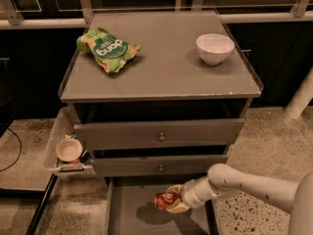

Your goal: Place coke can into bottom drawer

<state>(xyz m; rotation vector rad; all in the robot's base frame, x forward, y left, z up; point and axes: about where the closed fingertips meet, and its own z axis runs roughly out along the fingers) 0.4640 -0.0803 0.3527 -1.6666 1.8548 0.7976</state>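
The coke can point(165, 200) is red-orange and lies on its side in my gripper point(173, 201). The gripper is shut on it and holds it a little above the floor of the open bottom drawer point(132, 214), a wide grey tray pulled out at the cabinet's foot. The can's shadow falls on the drawer floor just below it. My white arm point(244, 182) reaches in from the lower right.
The grey cabinet top point(161, 67) carries a green snack bag point(106, 49) at back left and a white bowl point(214, 48) at back right. Two shut drawer fronts with brass knobs point(162, 137) sit above. A side tray with a small bowl point(68, 149) hangs at the left.
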